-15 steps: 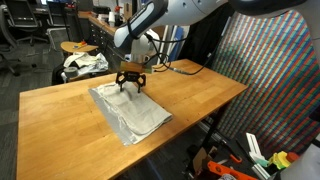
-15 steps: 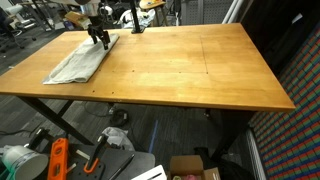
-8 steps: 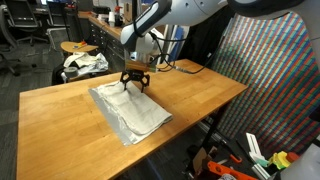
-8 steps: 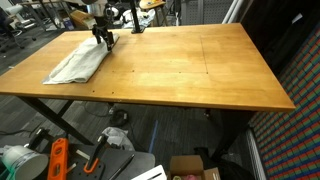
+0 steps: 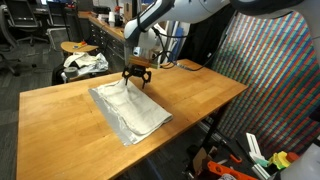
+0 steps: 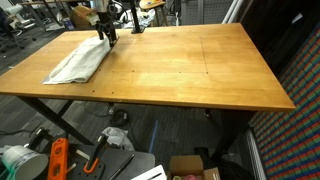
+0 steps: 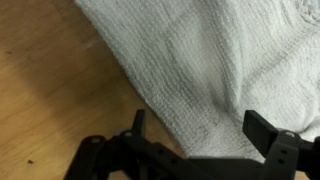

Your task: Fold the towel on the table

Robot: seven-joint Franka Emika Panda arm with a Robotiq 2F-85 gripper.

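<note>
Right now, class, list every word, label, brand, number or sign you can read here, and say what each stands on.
No text can be read.
The towel and the table show no lettering in any view.
Any print on the cardboard box below the table is too small and blurred to make out.

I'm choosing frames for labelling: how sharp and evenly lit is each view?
Wrist view: towel weave readable, the hand dark and soft at the bottom edge. In an exterior view the panel shows rainbow moiré; in both exterior views the table is evenly lit.
</note>
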